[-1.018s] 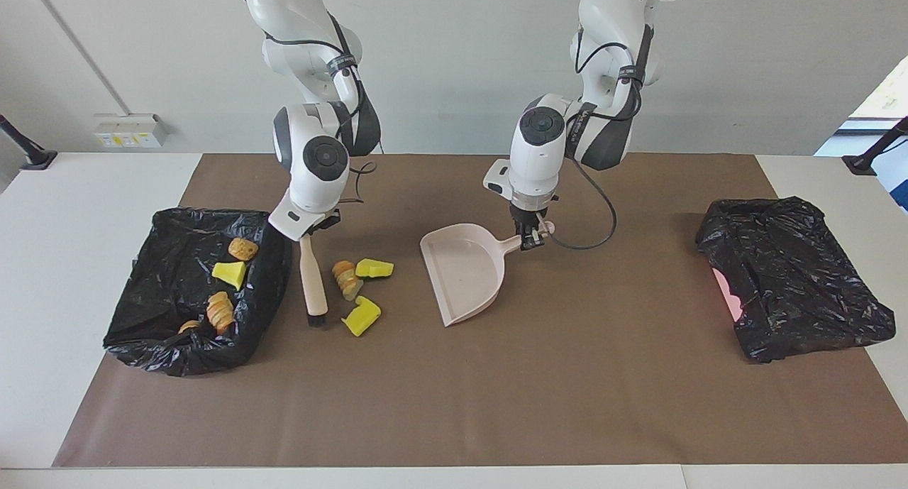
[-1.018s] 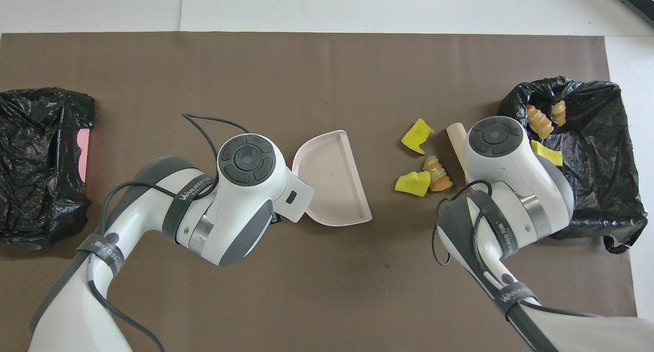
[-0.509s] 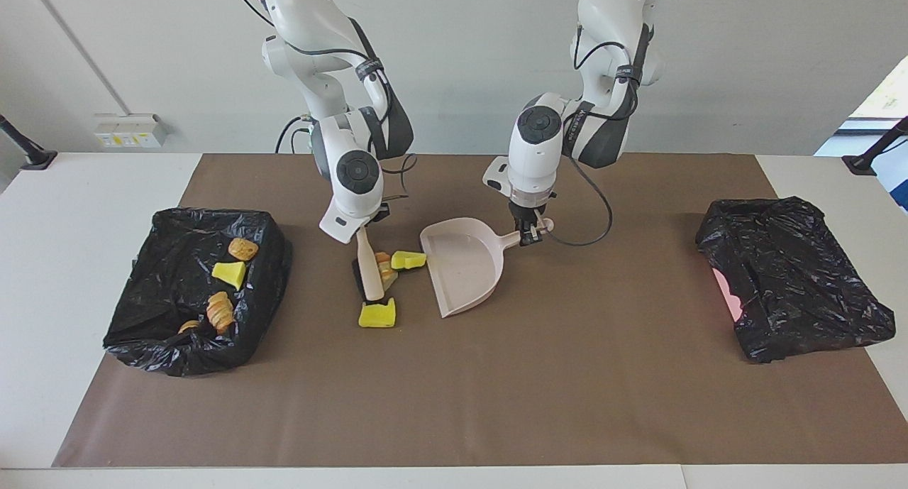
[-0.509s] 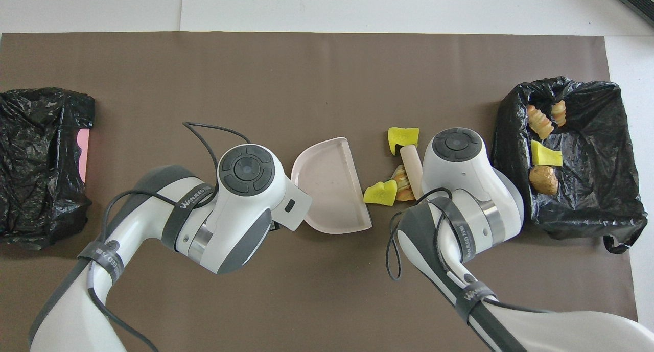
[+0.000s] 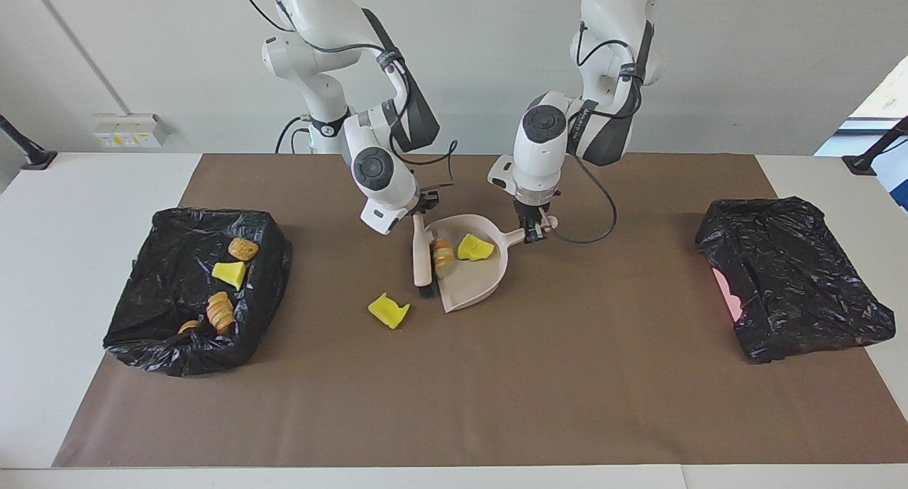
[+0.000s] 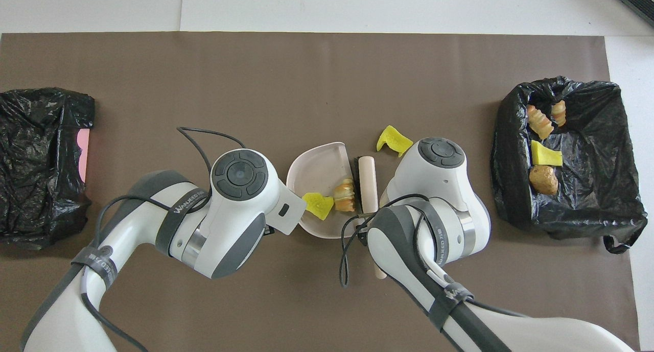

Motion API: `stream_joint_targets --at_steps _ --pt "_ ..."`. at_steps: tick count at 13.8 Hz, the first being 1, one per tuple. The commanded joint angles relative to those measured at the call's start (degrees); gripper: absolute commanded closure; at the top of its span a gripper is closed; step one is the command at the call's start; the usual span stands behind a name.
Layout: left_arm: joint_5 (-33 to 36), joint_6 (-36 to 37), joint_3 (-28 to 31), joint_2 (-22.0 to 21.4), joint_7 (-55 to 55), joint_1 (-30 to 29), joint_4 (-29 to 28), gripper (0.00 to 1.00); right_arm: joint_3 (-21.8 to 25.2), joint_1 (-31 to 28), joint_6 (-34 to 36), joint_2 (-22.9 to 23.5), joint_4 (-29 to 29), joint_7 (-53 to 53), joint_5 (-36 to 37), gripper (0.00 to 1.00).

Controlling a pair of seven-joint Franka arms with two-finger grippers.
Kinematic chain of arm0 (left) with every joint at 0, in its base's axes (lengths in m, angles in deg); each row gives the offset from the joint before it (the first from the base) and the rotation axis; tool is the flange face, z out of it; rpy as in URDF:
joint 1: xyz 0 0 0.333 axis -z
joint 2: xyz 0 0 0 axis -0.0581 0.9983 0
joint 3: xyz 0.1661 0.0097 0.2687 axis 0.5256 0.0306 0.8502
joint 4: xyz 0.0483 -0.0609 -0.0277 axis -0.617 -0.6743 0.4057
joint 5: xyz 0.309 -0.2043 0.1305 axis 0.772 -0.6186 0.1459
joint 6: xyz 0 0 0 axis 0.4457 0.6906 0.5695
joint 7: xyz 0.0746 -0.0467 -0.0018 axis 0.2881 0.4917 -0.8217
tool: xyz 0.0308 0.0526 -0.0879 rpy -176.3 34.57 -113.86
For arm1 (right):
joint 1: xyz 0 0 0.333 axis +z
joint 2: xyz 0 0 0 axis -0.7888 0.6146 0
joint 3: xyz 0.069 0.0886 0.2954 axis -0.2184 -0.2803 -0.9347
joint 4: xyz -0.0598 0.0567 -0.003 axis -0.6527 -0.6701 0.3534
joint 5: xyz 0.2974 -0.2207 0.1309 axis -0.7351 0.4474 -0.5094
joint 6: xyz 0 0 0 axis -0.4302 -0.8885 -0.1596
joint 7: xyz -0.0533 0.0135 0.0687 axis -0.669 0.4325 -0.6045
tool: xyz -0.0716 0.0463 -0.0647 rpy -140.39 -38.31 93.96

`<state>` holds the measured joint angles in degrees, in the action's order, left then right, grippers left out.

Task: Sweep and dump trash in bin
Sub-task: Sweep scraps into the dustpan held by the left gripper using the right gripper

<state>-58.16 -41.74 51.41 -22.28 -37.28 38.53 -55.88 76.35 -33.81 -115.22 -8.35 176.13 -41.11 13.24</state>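
My right gripper [image 5: 418,212] is shut on the beige-handled brush [image 5: 423,258], whose bristles rest at the open edge of the pale pink dustpan [image 5: 482,283]. My left gripper [image 5: 533,231] is shut on the dustpan's handle and holds the pan on the mat. In the pan lie a yellow sponge wedge [image 5: 474,248] and a tan bread slice [image 5: 443,255]. Another yellow sponge wedge [image 5: 389,310] lies loose on the mat, farther from the robots than the brush. In the overhead view the brush [image 6: 368,181], the pan [image 6: 319,160] and the loose wedge [image 6: 392,140] show; both grippers are hidden under the arms.
A black-bag-lined bin [image 5: 177,354] at the right arm's end of the table holds several trash pieces [image 5: 229,272]. A crumpled black bag [image 5: 794,276] over something pink lies at the left arm's end. A brown mat [image 5: 496,389] covers the table.
My right gripper has swept the brush toward the dustpan, pushing a sponge wedge and the bread slice into it. One yellow wedge slipped aside and stays on the mat.
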Motion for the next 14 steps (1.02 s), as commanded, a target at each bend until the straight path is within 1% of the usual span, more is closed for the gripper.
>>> stream_joint_targets --at_steps 1,2,4,5,6,7,8,9,11,12,13,14 --pt "0.03 -1.27 0.22 -1.84 0.71 -0.13 -2.35 1.00 -0.36 0.89 -0.64 1.59 -2.09 -0.30 -6.76 1.00" --pt "0.03 -1.27 0.22 -1.84 0.63 -0.13 -2.35 1.00 -0.36 0.98 -0.64 1.51 -2.44 -0.21 -9.22 1.00" --pt "-0.05 -1.27 0.22 -1.84 0.01 -0.13 -2.35 1.00 -0.18 0.89 1.37 0.90 -4.46 0.40 -8.46 1.00" --pt "-0.05 -1.19 0.22 -1.75 -0.77 -0.13 -2.35 1.00 0.34 0.63 2.69 -0.41 -4.72 1.27 -6.62 1.00" --pt "-0.05 -0.92 0.22 -1.84 -4.52 -0.13 -2.35 1.00 0.35 -0.24 4.88 -1.47 -6.29 1.72 -3.47 1.00" --pt "-0.05 -0.57 0.22 -1.84 -9.43 -0.13 -2.35 1.00 0.43 -1.12 7.94 -1.65 -8.40 2.07 0.04 1.00" --pt "-0.05 -0.31 0.22 -1.84 -11.74 -0.05 -2.35 1.00 0.35 -2.52 10.41 -1.31 -11.29 2.07 3.82 1.00" --pt "-0.05 -0.22 0.22 -1.93 -12.03 -0.04 -2.35 1.00 -0.09 -3.15 11.83 -0.35 -14.02 1.72 10.12 1.00" --pt "-0.05 -0.22 0.22 -1.93 -12.12 -0.04 -2.35 1.00 0.08 -3.59 10.79 1.06 -14.83 -0.46 18.76 1.00" --pt "-0.05 -0.22 0.22 -1.93 -12.20 -0.04 -2.35 1.00 0.17 -4.64 10.61 2.29 -15.27 -3.35 21.32 1.00" --pt "-0.05 -0.22 0.22 -1.93 -12.21 -0.04 -2.35 1.00 0.26 -4.99 10.52 4.73 -16.84 -6.07 25.87 1.00" --pt "-0.05 -0.13 0.22 -1.93 -12.38 -0.04 -2.35 1.00 0.17 -5.00 10.35 7.98 -19.64 -7.14 31.22 1.00"
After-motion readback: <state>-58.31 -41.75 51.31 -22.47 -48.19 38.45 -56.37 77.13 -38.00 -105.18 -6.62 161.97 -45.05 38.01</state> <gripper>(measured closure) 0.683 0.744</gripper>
